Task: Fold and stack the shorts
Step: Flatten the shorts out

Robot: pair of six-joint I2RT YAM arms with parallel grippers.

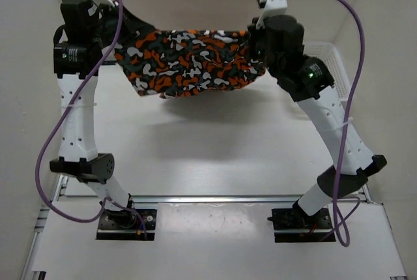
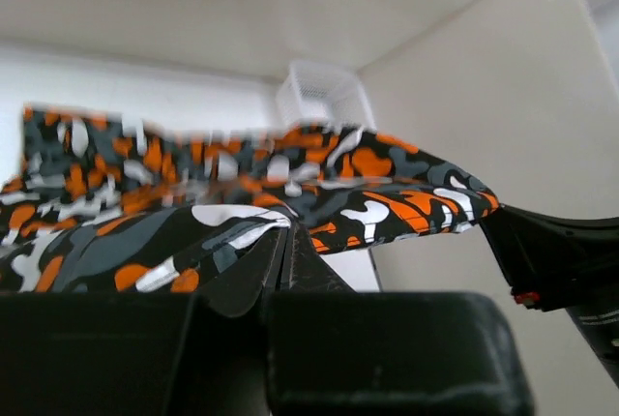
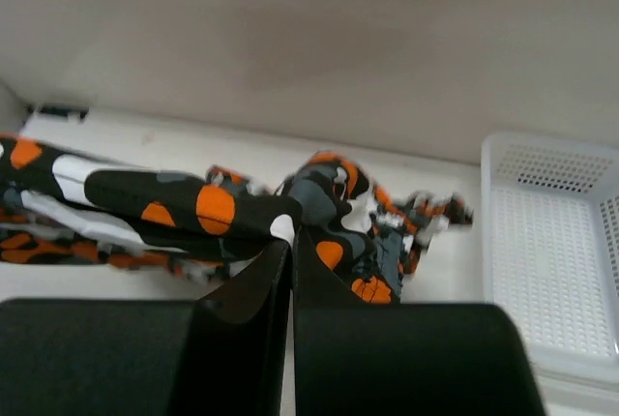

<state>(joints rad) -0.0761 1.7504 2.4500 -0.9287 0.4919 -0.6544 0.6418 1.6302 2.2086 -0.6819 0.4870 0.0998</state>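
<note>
My left gripper (image 2: 287, 247) and right gripper (image 3: 292, 252) are each clamped tight on an edge of the camouflage shorts (image 1: 192, 62), hung stretched between them above the table (image 1: 215, 143).

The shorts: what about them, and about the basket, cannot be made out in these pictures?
Top view: the held corners of the shorts are hidden behind the left arm and right arm; the right arm also covers much of the basket.
Left wrist view: the shorts' far edge is blurred.
Right wrist view: the right edge cuts off the basket, the left edge the shorts.
</note>
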